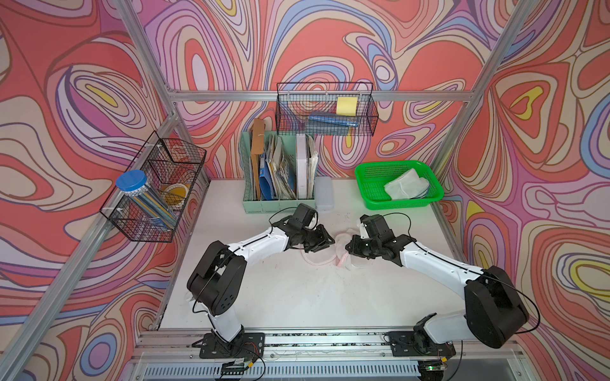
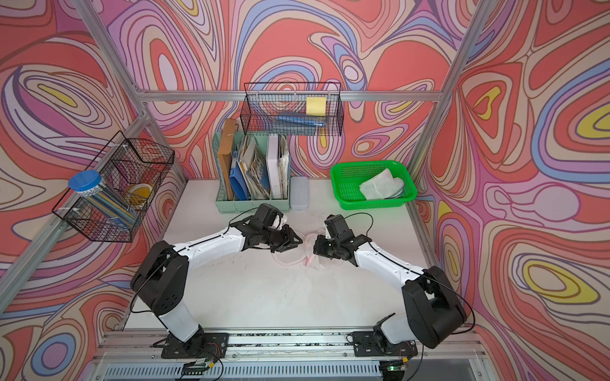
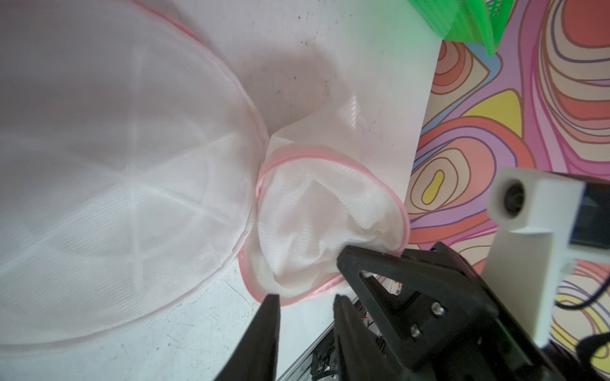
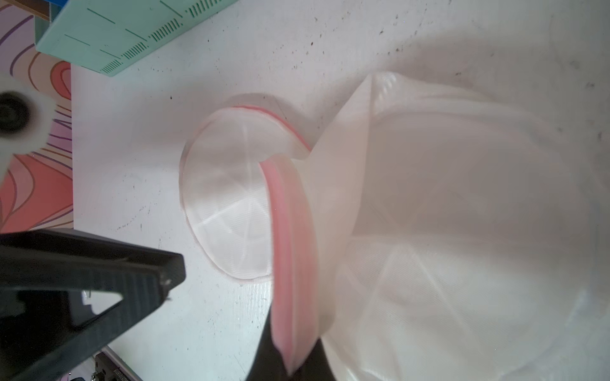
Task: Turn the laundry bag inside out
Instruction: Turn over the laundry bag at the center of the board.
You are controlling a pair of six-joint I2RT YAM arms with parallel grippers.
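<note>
The laundry bag [image 1: 321, 259] is white mesh with pink trim and lies crumpled mid-table between both arms, seen in both top views [image 2: 290, 259]. My right gripper [image 4: 293, 363] is shut on a folded stretch of its pink rim [image 4: 290, 247]. The left wrist view shows that same gripper [image 3: 350, 260] pinching the edge of the bag's open mouth [image 3: 330, 214]. My left gripper [image 3: 307, 303] stands open just short of the pink rim, with nothing between its fingers. A round flat panel of the bag [image 3: 115, 165] spreads on the table beside the mouth.
A green basket [image 1: 369, 194] holding folded white mesh sits at the back right. A mint file holder [image 1: 279, 201] and a translucent box [image 1: 324, 198] stand at the back. Wire baskets hang on the left wall [image 1: 155, 198] and the back wall [image 1: 325, 112].
</note>
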